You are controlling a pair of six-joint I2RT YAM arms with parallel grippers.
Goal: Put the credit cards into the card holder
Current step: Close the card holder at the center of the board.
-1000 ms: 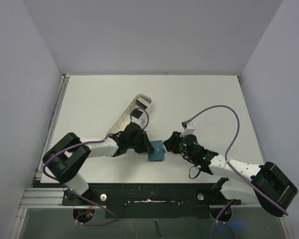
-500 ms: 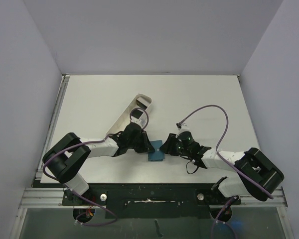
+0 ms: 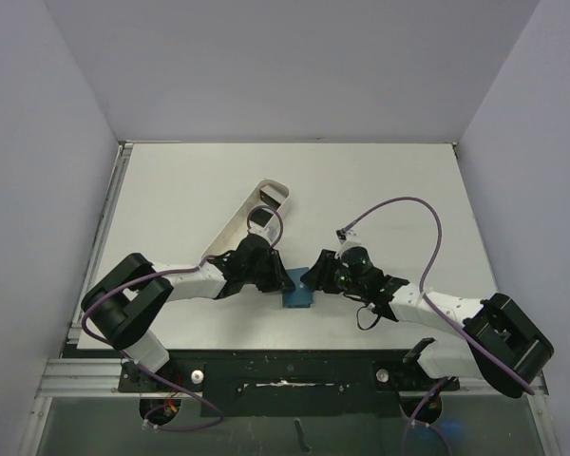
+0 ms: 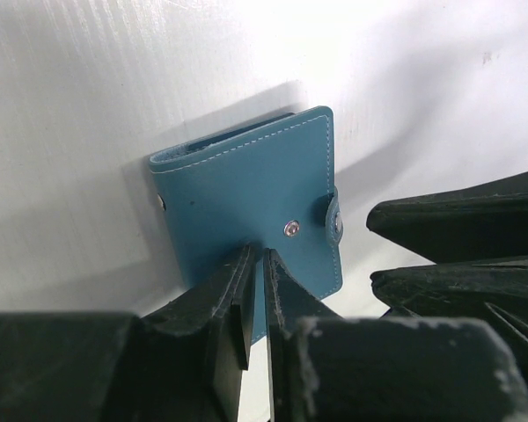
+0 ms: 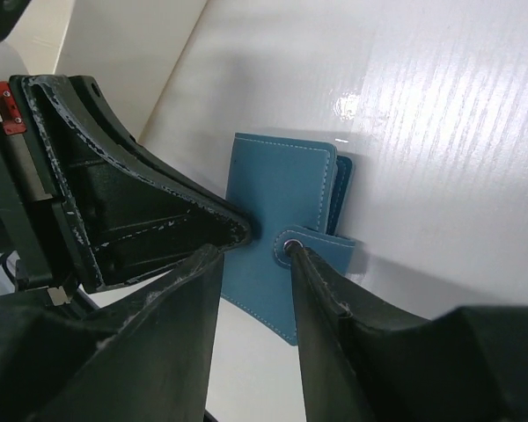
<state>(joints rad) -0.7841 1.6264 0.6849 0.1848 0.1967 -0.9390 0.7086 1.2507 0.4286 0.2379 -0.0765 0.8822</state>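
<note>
The card holder (image 3: 298, 291) is a teal wallet lying closed on the table, its snap tab (image 4: 334, 219) unfastened, standing up at the edge. My left gripper (image 4: 256, 256) is shut, its tips pressing down on the wallet's cover near the snap, with nothing between them. My right gripper (image 5: 252, 252) is open over the wallet's tab side, one fingertip (image 5: 292, 252) touching the snap tab (image 5: 317, 246) and the other hanging just off the cover. A small dark credit card (image 3: 261, 219) lies in the white tray. Both grippers meet over the wallet (image 5: 282, 211) in the top view.
A long white oblong tray (image 3: 237, 228) lies diagonally behind the left arm, reaching toward the table's middle. The two grippers' fingers are almost touching each other above the wallet. The table's front edge runs just below the wallet.
My right gripper has slid left, closer onto the wallet, and its arm has swung. The left gripper and the wallet have stayed in place.
</note>
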